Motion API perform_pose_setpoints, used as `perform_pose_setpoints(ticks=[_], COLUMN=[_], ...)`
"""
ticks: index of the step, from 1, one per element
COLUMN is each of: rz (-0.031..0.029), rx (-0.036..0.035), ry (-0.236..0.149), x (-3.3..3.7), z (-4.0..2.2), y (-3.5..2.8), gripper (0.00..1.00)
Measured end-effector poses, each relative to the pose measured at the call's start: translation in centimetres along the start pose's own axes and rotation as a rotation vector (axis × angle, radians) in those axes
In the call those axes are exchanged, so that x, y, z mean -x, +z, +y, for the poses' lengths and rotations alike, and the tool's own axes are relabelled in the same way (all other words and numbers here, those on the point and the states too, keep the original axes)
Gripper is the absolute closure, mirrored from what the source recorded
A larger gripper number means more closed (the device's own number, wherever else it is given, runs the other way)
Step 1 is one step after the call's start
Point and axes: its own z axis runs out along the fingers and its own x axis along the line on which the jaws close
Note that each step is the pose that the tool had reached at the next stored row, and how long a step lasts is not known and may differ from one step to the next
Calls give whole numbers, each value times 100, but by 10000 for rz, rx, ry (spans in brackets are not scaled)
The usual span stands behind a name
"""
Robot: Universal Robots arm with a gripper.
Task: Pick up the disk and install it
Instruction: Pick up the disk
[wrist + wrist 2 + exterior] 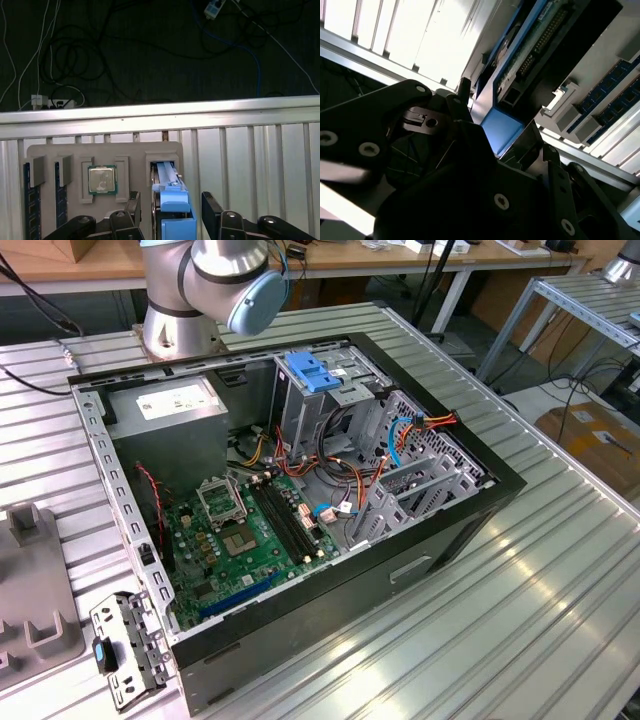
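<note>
The end effector (170, 199) is open. In the first wrist view its two fingers (134, 202) stand on either side of the disk (174, 216), with a narrow gap showing on each side. It holds nothing.

The disk stands on edge in a slot of the grey tray (75, 150), at the tray's end away from the memory modules (27, 200). A processor (102, 180) lies in the pocket between the modules and the disk. The tray rests on the ribbed aluminium tabletop (250, 165). In the second wrist view the blue end of the disk (502, 131) sits just beyond the dark finger links.

In the exterior view the open computer case (400, 570) lies on the tabletop (520, 640). The arm base (185, 300) stands behind it. A perforated bracket (125, 650) lies beside the case.
</note>
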Motion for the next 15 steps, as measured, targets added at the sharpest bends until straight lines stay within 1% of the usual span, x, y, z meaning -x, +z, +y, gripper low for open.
perform_pose_setpoints(ticks=[10, 11, 12, 13, 14, 15], rz=[-1, -1, 0, 0, -1, -1], rx=[-9, -8, -8, -8, -13, -14], ry=[-3, -4, -5, -5, -4, -5], x=[-3, -8, -13, -19, -30, -36], z=[1, 0, 0, -1, -1, -2], y=[7, 7, 7, 7, 9, 9], gripper=[40, 41, 48, 48, 55, 55])
